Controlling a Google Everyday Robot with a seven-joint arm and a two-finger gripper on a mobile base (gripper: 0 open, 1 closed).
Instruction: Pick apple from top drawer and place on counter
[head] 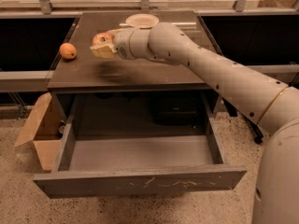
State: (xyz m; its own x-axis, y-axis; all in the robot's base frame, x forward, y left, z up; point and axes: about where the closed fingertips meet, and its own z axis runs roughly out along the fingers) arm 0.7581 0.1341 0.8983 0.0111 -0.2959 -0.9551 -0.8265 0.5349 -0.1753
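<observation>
our arm reaching left, gripper clamped

our arm (224,76) enters from the lower right of the view and runs up and to the left in one long, nearly straight reach. the thick segment by the right edge carries a gold band (272,105), and the forearm narrows toward a rounded wrist (135,43). our gripper (103,45) points left, held above the left part of the counter (154,73). its fingers (103,51) are closed around the apple (101,38), one pale pad beneath it.

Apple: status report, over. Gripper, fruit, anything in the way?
Gripper shut on apple, held above counter. Top drawer open. Orange fruit beside gripper, apart; plate at back edge.
</observation>
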